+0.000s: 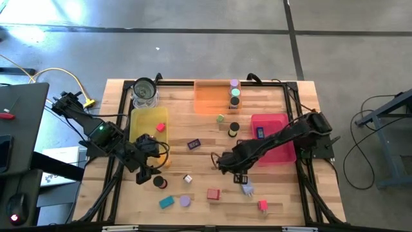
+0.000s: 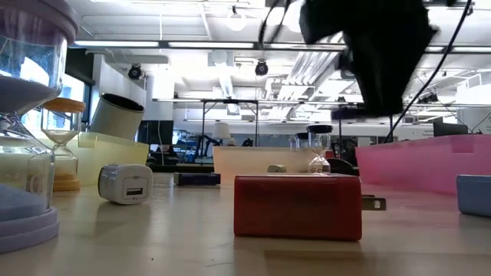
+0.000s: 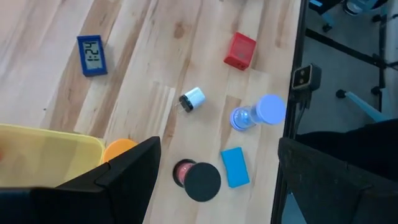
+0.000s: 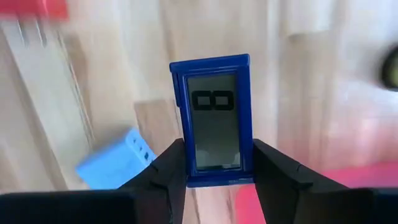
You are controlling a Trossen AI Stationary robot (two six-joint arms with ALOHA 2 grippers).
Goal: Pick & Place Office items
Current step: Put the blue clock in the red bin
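My right gripper [image 4: 214, 177] hangs over the table's near middle [image 1: 241, 175] and is shut on a dark-blue block with a grey screen [image 4: 214, 118]. Below it on the wood lie a light-blue block [image 4: 115, 165] and a red one [image 1: 262, 205]. My left gripper [image 3: 217, 155] stands open and holds nothing. It is above the table's near left [image 1: 145, 171], over a black cylinder [image 3: 198, 179], a teal block [image 3: 234, 167], a lavender hourglass-like piece [image 3: 258, 113] and a white plug block [image 3: 192, 99]. Another dark-blue block [image 3: 92, 55] and a red block [image 3: 240, 50] lie flat farther off. My right gripper pinches the dark-blue block between its two fingers, by its two long sides near one short end [image 4: 214, 174]. The fingers point down. The block's screen faces up and the rest of the block reaches out past the fingertips. It is lifted clear of the table.
A yellow tray [image 1: 149, 125] sits at the left, an orange tray [image 1: 212, 96] at the far middle and a pink tray [image 1: 277, 145] at the right. A glass jar [image 1: 145, 92] stands at the far left. Black rails run along the table's sides.
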